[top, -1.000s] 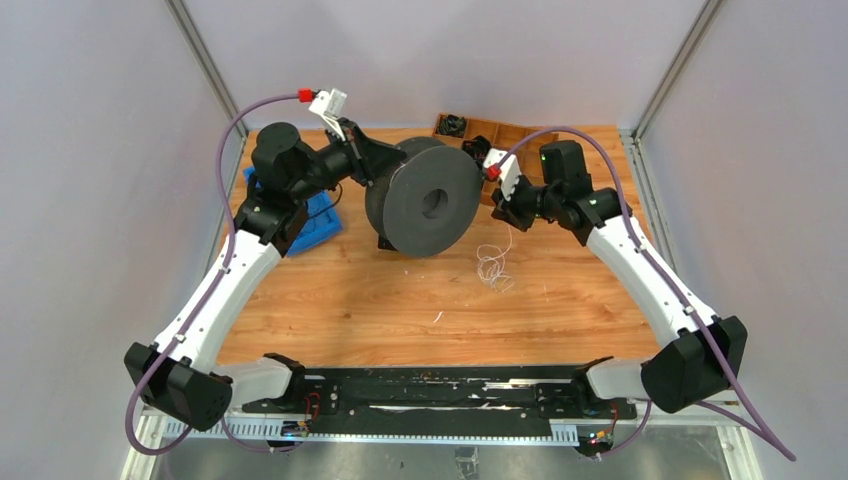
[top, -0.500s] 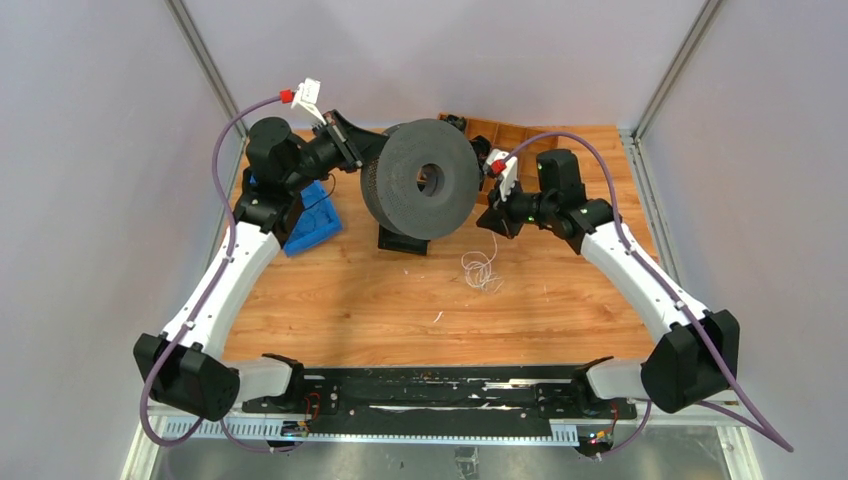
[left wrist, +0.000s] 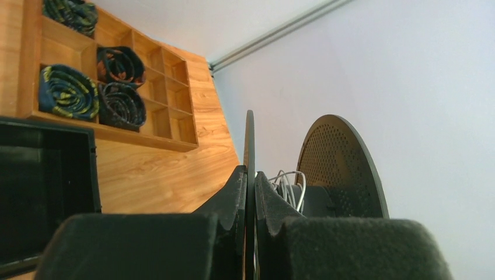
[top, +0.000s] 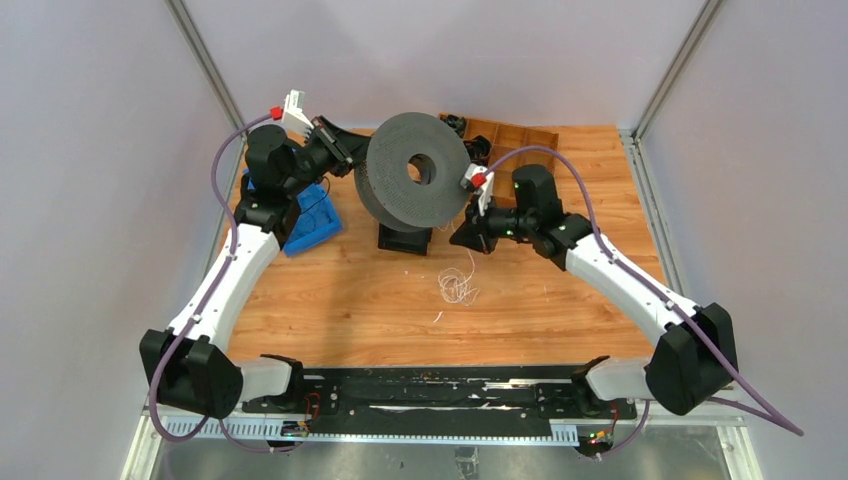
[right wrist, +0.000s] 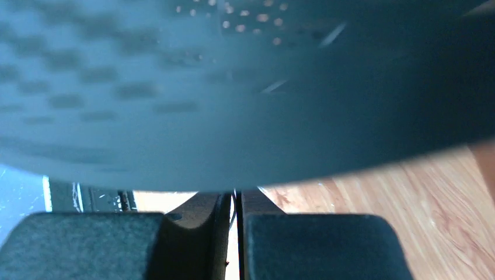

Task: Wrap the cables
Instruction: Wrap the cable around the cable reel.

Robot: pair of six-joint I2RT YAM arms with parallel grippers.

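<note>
My right gripper (top: 462, 238) pinches a strand of the cables (top: 457, 288), whose loose tangle lies on the table (top: 330, 300) just nearer than my fingertips. My left gripper (left wrist: 250, 182) clamps the spool (top: 398, 202) rim, far-left of the tangle.

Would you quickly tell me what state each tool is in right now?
Left tool: closed, gripping the black spool by one disc's edge.
Right tool: closed, apparently pinching the white cable.
</note>
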